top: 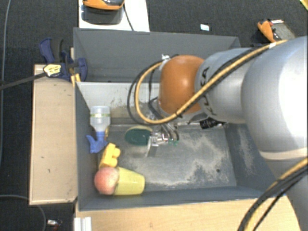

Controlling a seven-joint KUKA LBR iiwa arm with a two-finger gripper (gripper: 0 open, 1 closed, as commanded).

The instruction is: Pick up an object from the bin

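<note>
Occupying the middle of the bin [144, 52]: the gripper [158, 142], low over the grey floor. It hangs below the orange cover [179, 88] of the arm [269, 95], which comes in from the right. A yellow cable [137, 93] loops off the arm and round the cover's left side. Jaw state: cannot tell, since the metal tip is too small and cluttered to read as spread or pressed together.

Contents, nearest the gripper first:

1. green oval [136, 137]. Dark, flat, with rounded ends. It lies on the floor just left of the gripper, left of the bin's centre, near the foot of the back wall. Whether the gripper touches it or stands a little apart cannot be told.

2. clear bottle [99, 117]. Small and see-through with a pale band. It sits at the left wall, toward the back, well apart from the gripper.

3. blue piece [96, 143]. Its shape is unclear. It sits directly in front of the bottle and seems to touch it.

4. yellow block [110, 154]. Chunky, just beside the blue piece on its front-right side.

5. yellow cup [131, 182]. It lies on its side along the front wall, in the front-left part of the bin.

6. pink ball [106, 181]. It sits in the front-left corner, against the cup's left end and just in front of the block.

Floor right of the gripper: grey, with pale scuffs.
</note>
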